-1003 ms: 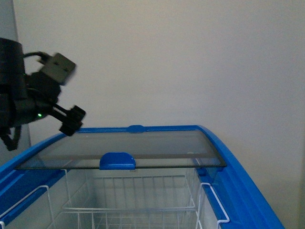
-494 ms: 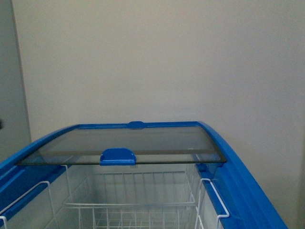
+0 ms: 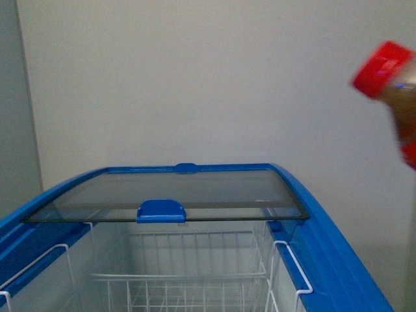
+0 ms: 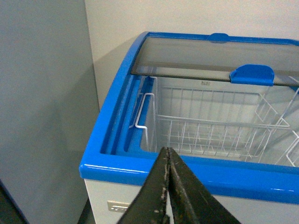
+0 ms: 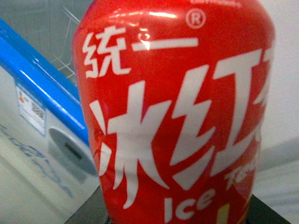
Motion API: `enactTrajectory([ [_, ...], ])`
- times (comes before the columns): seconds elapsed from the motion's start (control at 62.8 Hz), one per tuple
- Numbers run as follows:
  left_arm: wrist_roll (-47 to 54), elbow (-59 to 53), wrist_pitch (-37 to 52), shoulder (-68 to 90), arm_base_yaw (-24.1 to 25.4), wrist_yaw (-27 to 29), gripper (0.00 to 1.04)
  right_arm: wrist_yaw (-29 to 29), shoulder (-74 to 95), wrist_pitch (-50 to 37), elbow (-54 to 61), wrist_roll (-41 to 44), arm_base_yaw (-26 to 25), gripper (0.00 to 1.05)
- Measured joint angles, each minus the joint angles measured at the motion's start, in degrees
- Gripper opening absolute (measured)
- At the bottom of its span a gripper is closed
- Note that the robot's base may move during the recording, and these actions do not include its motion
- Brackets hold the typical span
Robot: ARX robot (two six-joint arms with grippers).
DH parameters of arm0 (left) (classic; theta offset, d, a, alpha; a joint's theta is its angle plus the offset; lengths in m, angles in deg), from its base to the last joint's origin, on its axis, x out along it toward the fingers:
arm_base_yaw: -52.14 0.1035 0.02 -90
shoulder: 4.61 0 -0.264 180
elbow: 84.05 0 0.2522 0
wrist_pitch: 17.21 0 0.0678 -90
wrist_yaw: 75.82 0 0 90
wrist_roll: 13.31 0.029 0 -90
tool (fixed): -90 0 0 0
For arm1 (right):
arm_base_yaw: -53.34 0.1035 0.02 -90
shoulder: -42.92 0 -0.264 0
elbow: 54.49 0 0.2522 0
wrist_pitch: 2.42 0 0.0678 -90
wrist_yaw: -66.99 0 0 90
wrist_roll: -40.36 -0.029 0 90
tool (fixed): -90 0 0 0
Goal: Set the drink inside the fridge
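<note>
- Drink (image 3: 389,78) was in the air at the right edge of the front view, blurred and tilted, not yet over the fridge (image 3: 325,240).
- Right gripper (image 5: 180,213) was mostly hidden behind the red label; judged clamped on the bottle.
- Left gripper (image 4: 168,186) had its fingers pressed together with nothing between them, by the fridge's corner rim.
- Glass lid (image 3: 195,192) was slid back, opening free, white wire basket (image 3: 182,276) showing.
- Left to do: carry over, lower, release.
- Plain pale wall (image 3: 195,78) behind.

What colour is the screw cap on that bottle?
The small clear bottle has a bright red screw cap, clearest in the front view.
</note>
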Motion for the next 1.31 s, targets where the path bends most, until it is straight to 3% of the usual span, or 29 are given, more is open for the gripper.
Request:
enactTrajectory([
  [0.096,0.17,-1.14,-0.39,-1.51,0.0,-0.04,0.03,0.74,8.66,-1.88,-5.77,10.82,1.25,0.36],
  [0.175,0.2,-2.38,-1.29,-3.72,0.0,0.0,0.03,1.92,21.51,-2.03,-14.34,25.46,3.5,0.36],
  [0.35,0.2,-3.82,-2.75,-6.51,0.0,-0.04,0.03,5.18,35.08,-0.76,-23.65,36.11,8.09,0.36],
  [0.717,0.2,-5.73,-6.29,-11.98,0.0,-0.04,0.03,8.26,53.59,-4.96,-35.93,37.16,14.19,0.36],
  [1.226,0.33,-7.5,-11.65,-20.06,0.0,-0.04,0.03,8.37,68.59,-8.39,-44.19,32.11,12.46,0.36],
  [1.306,0.37,-7.5,-20.46,-27.1,0.02,-0.02,0.03,8.61,71.06,-9.29,-46.36,31.69,11.72,0.36],
])
